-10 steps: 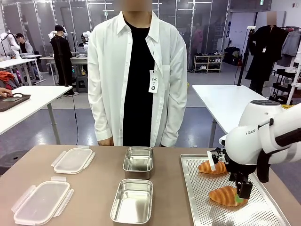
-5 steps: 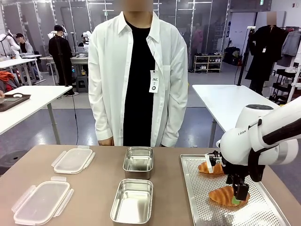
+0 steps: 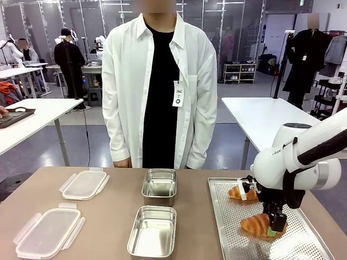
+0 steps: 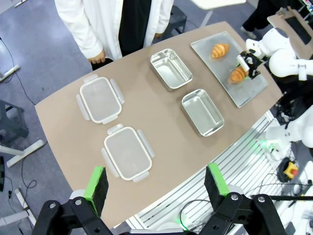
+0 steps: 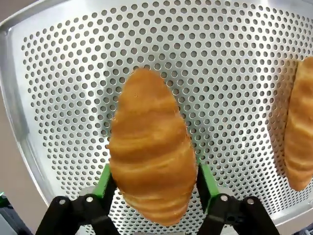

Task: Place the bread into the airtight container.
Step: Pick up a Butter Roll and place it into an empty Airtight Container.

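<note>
Two croissants, the bread, lie on a perforated metal tray [image 3: 230,241]. My right gripper [image 3: 277,227] is down on the nearer bread [image 3: 258,223], closing on it. Up close, both green pads [image 5: 204,179] stand at the sides of the bread [image 5: 151,147], which rests on the tray [image 5: 220,58]. The second bread [image 3: 243,193] lies farther back. Two open steel containers stand mid-table, one near [image 3: 152,231] and one far [image 3: 159,186]. My left gripper [image 4: 156,183] hangs open high above the table, holding nothing.
Two clear plastic lids lie on the left of the table, one near [image 3: 49,232] and one far [image 3: 84,184]. A person in a white shirt [image 3: 157,86] stands at the far edge, hands down. The second bread [image 5: 298,132] lies slightly left of the nearer one.
My right gripper has come down a little over the nearer bread and is closing its fingers on it. The bread still rests on the tray.
</note>
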`<move>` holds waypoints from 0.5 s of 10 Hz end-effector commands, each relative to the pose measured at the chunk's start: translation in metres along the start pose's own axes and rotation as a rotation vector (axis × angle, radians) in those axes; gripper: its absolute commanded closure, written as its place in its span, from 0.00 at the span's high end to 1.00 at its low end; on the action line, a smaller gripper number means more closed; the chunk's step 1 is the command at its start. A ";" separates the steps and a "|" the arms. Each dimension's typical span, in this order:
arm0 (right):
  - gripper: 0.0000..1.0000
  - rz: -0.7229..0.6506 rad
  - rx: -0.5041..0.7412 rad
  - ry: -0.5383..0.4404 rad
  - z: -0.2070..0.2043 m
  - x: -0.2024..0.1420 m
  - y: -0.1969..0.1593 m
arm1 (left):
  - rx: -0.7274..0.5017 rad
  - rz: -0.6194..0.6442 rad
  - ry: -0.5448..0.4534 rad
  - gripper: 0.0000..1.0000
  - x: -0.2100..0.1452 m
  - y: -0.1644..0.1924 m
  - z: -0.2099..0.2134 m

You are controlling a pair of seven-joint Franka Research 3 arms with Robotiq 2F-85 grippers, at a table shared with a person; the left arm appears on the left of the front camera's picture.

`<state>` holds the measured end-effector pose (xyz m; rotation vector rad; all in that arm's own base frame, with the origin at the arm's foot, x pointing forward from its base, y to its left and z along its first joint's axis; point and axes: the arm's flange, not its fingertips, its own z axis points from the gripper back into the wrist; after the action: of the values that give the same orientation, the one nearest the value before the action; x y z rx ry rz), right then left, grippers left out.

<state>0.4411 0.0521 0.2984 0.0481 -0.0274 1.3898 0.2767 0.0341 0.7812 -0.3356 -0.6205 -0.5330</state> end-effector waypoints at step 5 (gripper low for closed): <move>0.00 -0.024 0.058 -0.006 0.016 0.004 0.002 | -0.001 -0.023 0.004 1.00 0.001 0.000 0.002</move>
<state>0.4432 0.0515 0.3065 0.0968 -0.0104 1.3697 0.2768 0.0341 0.7812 -0.3356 -0.6205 -0.5330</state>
